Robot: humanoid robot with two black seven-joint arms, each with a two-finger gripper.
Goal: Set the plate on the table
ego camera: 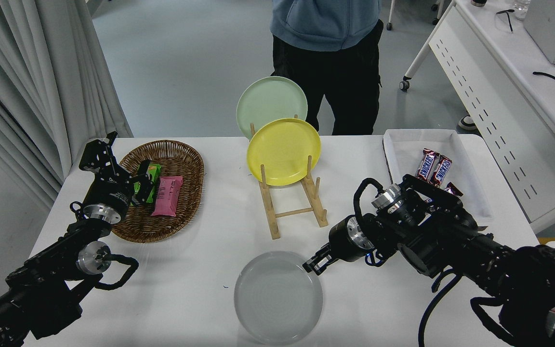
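Wicker forms the oval brown basket [162, 190] left of the wooden slatted rack [293, 202]; it holds a green wrapped bar [146, 182] and a pink one [167, 195]. The rack carries a glossy yellow plate [283, 152] and a pale green plate [271, 102]. The round light-grey plate [278, 296] lies flat on the smooth white desk [200, 270], nearer than the rack. The right hand [317, 262] sits at its rim, fingers closed. I cannot tell the parked left hand's [141, 180] state.

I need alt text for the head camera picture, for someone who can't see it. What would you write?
A light-grey plate lies flat on the near part of a white table, with the robot's right gripper at its far right rim, jaws closed. Behind stand a yellow plate and a green plate in a wooden rack.
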